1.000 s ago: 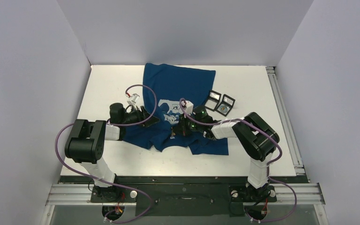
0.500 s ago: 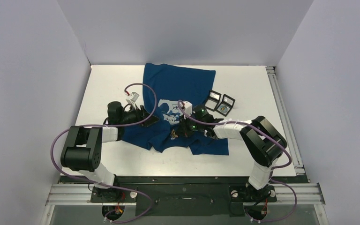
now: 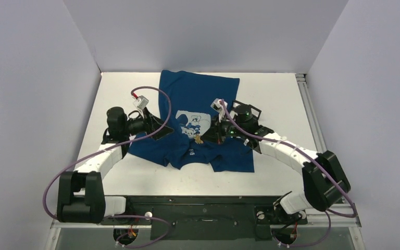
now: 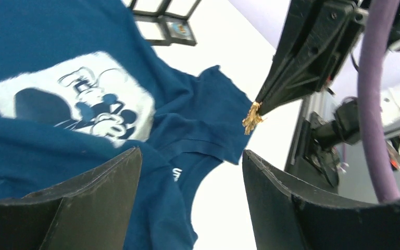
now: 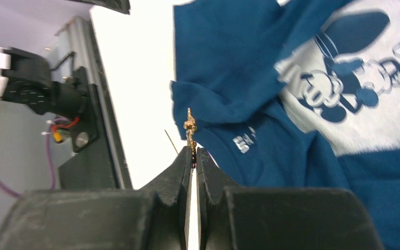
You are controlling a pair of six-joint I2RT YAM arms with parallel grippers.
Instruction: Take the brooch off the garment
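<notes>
Black-white arms (image 3: 286,150), purple cables (image 4: 373,94), black wedge fingers (image 4: 83,203).

Garment (image 3: 198,94): dark blue short-sleeved T-shirt with a pale blue square print of a cartoon mouse on the chest. It lies spread on the table (image 3: 281,99), rumpled, with the hem toward 12 o'clock and the collar toward 6 o'clock.

Brooch (image 5: 190,125): small, gold, ornate. It is pinched between the closed fingertips of the right hand (image 5: 193,151), clear of the cloth, and seen from above at 5 o'clock of the print.
</notes>
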